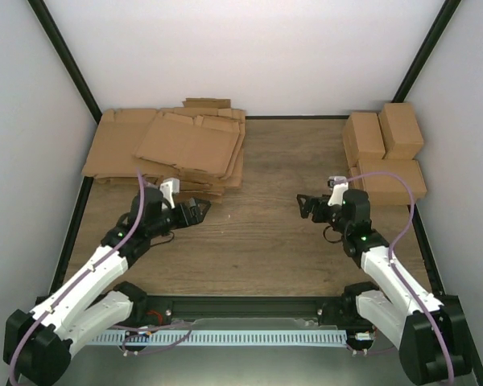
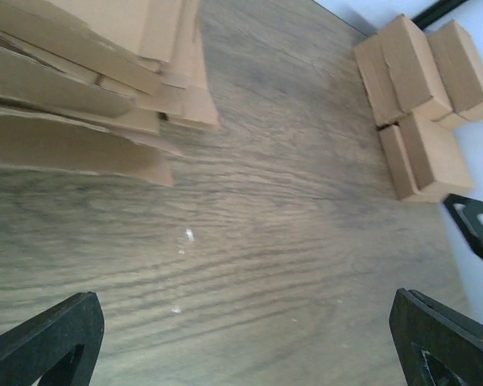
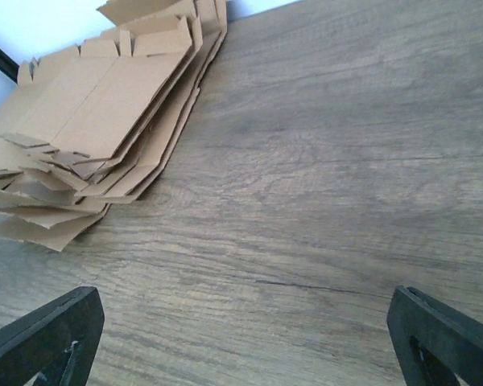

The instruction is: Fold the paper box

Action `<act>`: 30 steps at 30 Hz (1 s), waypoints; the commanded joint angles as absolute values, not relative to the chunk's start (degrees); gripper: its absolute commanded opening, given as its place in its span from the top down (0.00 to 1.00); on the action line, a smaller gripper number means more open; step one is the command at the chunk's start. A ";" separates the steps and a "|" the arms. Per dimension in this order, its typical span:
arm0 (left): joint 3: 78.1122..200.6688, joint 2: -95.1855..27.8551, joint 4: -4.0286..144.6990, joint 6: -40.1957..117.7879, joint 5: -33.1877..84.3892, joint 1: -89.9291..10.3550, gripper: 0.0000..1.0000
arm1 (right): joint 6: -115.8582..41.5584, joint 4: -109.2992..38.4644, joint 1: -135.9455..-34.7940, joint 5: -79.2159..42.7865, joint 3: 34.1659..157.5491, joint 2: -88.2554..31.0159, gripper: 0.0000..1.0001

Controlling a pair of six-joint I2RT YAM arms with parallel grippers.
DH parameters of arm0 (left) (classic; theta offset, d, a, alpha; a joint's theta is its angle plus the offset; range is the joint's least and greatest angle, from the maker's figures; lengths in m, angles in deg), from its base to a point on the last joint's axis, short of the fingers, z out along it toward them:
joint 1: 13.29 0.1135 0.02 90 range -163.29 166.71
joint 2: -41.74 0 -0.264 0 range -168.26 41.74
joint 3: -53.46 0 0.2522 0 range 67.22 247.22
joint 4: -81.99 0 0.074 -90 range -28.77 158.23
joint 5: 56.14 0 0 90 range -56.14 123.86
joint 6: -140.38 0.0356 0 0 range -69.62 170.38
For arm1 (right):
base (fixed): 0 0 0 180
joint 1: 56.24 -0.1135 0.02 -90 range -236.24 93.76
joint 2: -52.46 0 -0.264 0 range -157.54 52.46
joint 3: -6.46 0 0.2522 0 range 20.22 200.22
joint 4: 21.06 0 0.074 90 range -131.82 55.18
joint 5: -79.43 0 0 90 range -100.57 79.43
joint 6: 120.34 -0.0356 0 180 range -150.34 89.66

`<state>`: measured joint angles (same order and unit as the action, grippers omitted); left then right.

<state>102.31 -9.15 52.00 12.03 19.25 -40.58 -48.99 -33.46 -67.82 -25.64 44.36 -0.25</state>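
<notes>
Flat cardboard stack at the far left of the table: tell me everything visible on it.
The stack of flat cardboard sheets is plain brown and unmarked, die-cut with flaps, tabs and creases. Many sheets lie loosely fanned rather than squared. The top one sits skewed, and the near edges splay apart. It rests on the wooden table in the far left corner, by the back wall. The open left gripper hovers just off its near edge, not touching.
</notes>
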 commanded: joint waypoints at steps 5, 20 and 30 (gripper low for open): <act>93.19 -0.03 62.20 21.75 42.18 -41.08 0.00 | -49.64 -25.19 -68.09 -21.00 38.97 5.32 0.00; 82.60 0.41 71.04 22.82 46.96 -32.82 0.00 | -54.76 -20.91 -68.06 -17.27 31.31 6.87 0.00; 81.07 -10.15 77.65 22.33 35.08 -19.10 0.00 | -55.91 -20.26 -68.08 -15.33 32.18 2.19 0.00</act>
<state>80.59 -4.50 72.57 22.54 40.63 -21.74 -55.09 -22.27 -67.82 -17.54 31.21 3.58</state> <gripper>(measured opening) 0.999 0.997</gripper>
